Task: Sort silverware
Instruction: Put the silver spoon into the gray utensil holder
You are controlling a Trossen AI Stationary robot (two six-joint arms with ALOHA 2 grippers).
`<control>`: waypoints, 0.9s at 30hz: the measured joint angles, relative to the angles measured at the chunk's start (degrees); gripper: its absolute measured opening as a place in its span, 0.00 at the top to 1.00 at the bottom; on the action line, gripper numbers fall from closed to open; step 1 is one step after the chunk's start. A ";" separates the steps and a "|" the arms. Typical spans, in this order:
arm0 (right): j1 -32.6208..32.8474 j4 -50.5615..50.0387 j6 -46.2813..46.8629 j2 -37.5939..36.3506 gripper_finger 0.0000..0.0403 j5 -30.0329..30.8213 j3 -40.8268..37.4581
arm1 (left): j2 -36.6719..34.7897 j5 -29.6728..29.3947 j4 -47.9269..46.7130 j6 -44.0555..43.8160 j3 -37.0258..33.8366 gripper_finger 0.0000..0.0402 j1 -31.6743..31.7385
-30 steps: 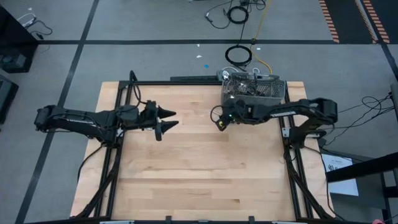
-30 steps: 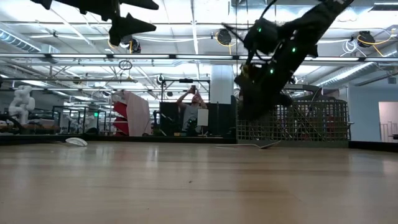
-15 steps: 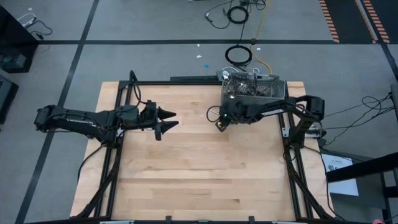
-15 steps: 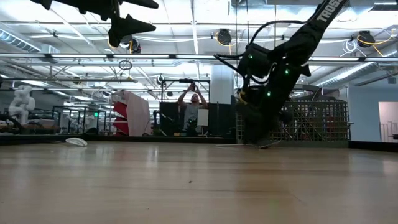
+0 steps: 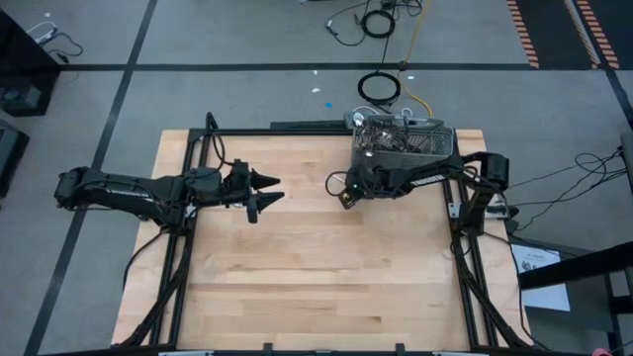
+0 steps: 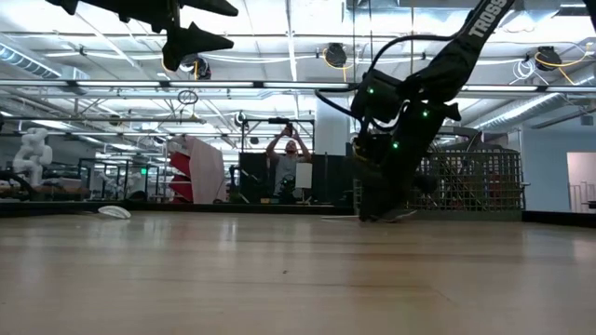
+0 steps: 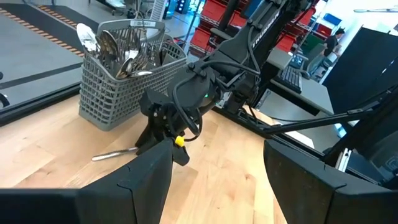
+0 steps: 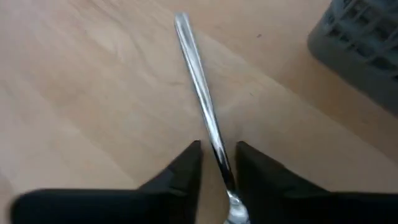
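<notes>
High view: the right claw (image 5: pixel 345 198) is down on the desk (image 5: pixel 297 287) just beside the basket (image 5: pixel 404 139) at the far edge; the left claw (image 5: pixel 265 190) hovers open near the left edge.

Right wrist view: fingers (image 8: pixel 186 163) straddle a utensil handle (image 8: pixel 198 81), not yet clamped; a glancing close could skid it away.

Left wrist view: the basket holds upright silverware (image 7: pixel 121 53).

Two broad dark fingers (image 7: pixel 143 186) of the left tool frame the near edge, set well apart. Beyond them the right arm's tool (image 7: pixel 163 134) reaches down to the wooden surface (image 7: pixel 50 149), tip at a single silver utensil (image 7: pixel 115 153) lying flat. Just behind stands a grey mesh basket (image 7: pixel 118 87), upright, packed with spoons (image 7: pixel 106 46) and other silverware, bowls up.
</notes>
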 joint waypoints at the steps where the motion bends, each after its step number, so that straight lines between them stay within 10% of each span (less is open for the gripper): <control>1: 0.15 -0.18 0.44 -0.41 0.79 -0.41 -0.05 | 0.00 0.00 0.04 0.19 0.00 0.36 0.00; 5: 0.36 -0.39 1.73 -1.19 0.97 -2.63 -0.15 | 0.00 0.53 -0.11 0.20 0.00 0.36 0.00; 21: 12.28 0.67 5.68 -7.38 1.00 -10.36 7.26 | 1.34 6.67 -1.53 2.51 0.00 0.36 -1.29; 27: 15.22 7.91 7.08 -7.56 1.00 -20.75 13.71 | 6.68 9.27 -0.47 24.49 0.00 0.36 -4.18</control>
